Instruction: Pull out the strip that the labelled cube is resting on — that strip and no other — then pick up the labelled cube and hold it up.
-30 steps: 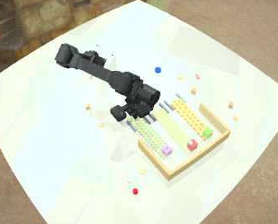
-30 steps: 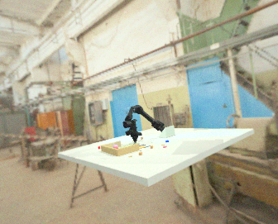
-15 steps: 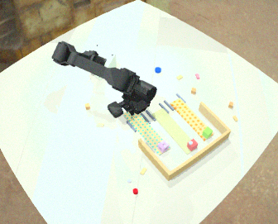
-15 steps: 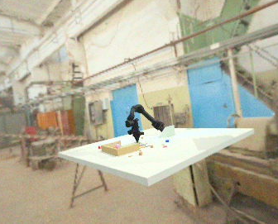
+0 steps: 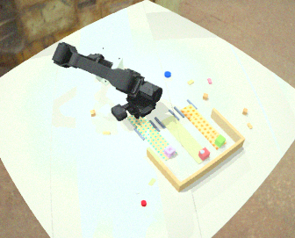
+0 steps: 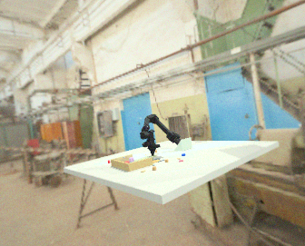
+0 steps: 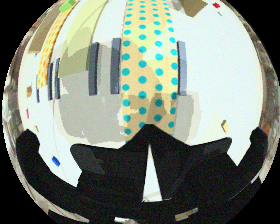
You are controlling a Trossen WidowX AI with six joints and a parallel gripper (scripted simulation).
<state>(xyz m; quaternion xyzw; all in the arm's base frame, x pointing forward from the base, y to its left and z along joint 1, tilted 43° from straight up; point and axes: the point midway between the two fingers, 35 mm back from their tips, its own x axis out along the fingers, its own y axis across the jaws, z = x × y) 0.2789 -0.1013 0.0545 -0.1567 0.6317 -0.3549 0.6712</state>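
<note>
A white desk (image 5: 54, 168) carries a shallow wooden tray (image 5: 227, 125), open on the side facing the arm, with three strips running side by side out of that open side onto the desk: a teal-dotted one (image 5: 152, 134), a plain pale yellow-green one (image 5: 182, 138) and an orange-dotted one (image 5: 199, 123). Short dark grey bars (image 5: 178, 111) lie on the desk between and beside the strips' outer ends. Scattered apart around them lie a blue dot (image 5: 168, 74), a red dot (image 5: 143, 203), a pink bit (image 5: 209, 81) and several small orange and pale yellow bits (image 5: 205, 96).
</note>
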